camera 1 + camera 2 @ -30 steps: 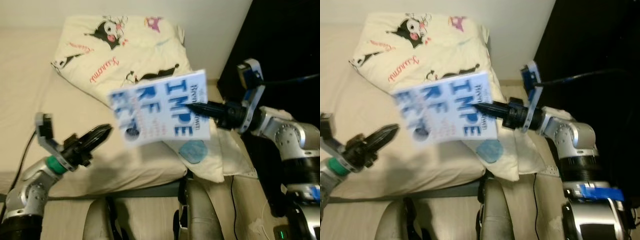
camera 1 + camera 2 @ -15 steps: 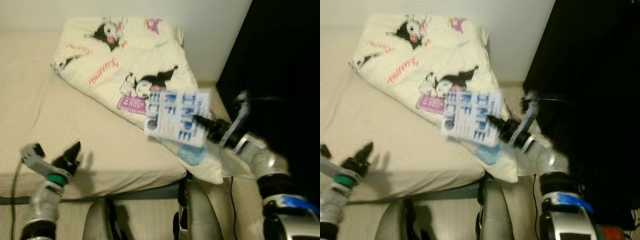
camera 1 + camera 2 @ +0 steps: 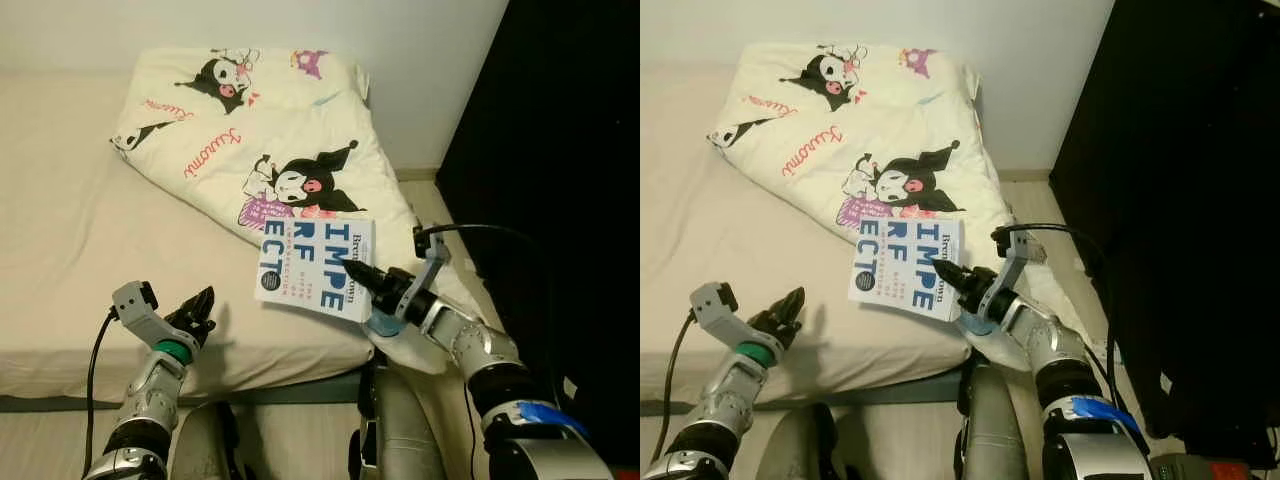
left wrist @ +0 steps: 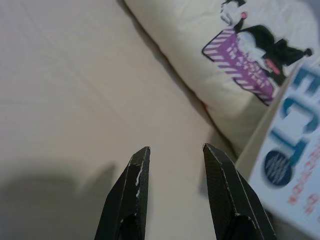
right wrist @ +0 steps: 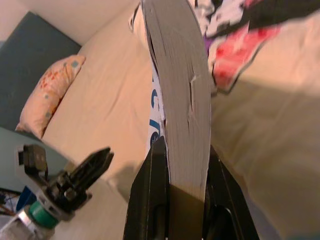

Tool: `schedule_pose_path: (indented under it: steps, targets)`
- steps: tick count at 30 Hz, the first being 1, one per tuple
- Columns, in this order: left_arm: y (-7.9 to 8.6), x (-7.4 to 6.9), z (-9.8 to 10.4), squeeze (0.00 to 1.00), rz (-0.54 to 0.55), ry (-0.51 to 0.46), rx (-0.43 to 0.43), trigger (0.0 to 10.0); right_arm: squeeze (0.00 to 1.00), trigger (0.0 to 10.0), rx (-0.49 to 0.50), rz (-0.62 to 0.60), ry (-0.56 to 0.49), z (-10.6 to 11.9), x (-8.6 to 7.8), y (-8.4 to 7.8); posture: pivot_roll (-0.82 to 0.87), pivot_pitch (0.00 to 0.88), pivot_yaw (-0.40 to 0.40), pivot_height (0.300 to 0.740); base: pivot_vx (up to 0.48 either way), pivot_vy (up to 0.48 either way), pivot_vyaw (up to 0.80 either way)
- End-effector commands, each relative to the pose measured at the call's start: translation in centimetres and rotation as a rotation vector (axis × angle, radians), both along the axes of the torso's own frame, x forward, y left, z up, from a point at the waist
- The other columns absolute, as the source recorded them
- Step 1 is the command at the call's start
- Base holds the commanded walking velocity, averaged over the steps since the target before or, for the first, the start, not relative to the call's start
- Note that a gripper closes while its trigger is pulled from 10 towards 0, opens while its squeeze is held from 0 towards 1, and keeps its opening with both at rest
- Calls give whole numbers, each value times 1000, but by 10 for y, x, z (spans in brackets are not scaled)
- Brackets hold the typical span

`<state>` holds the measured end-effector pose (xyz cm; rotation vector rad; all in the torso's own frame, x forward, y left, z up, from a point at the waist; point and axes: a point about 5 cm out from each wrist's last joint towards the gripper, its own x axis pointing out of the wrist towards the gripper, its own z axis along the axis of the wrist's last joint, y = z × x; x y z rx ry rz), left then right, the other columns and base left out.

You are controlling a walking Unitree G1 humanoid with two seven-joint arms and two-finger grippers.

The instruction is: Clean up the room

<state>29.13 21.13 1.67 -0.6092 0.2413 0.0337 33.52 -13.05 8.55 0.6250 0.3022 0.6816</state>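
Book (image 3: 316,268), white with large blue lettering on its cover, was held just right of centre in the left eye view, above the front corner of the bed (image 3: 80,230). It was clamped at its edge between the two black fingers of the right gripper (image 3: 352,269), whose silver arm reached in from the lower right of the frame. In the right wrist view the grey page block (image 5: 181,90) was seen pinched between those fingers (image 5: 150,200). A cream blanket (image 3: 270,130) printed with black-and-white cartoon figures was spread across the upper middle of the frame, on the beige sheet, and the book was held over its lower edge. The left gripper (image 3: 204,305) was seen at the lower left, low over the sheet near the mattress edge, its fingers (image 4: 131,190) slightly apart and holding nothing. A dark wardrobe front (image 3: 560,150) was seen along the right side of the frame.
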Motion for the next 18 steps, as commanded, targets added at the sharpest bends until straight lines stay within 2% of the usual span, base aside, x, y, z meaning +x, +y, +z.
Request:
schedule_pose_path:
  steps: [1,6,11,14,16,18]
  targets:
    - [-2,-2,-4,0,-3,20,11,10000,0,0,10,-13,-32,7,4,-1,-168,0,14,641,-480,0,0]
    - [0,-6,-9,0,30,33,55,10000,0,0,8,-15,-30,1,1,2,-166,0,21,666,0,0,0]
    - [0,-9,-12,0,30,41,63,10000,0,0,11,-13,-33,0,1,3,-167,0,24,681,0,0,0]
    - [5,-22,-26,0,39,126,104,10000,0,0,7,-17,-35,-1,1,2,-167,0,23,696,0,0,0]
    - [6,-25,-29,0,39,145,116,10000,0,0,6,-19,-35,-1,1,2,-167,0,23,701,0,0,0]
    - [9,-38,-41,0,52,214,124,10000,0,0,0,-22,-34,-2,1,2,-169,0,22,711,0,0,0]
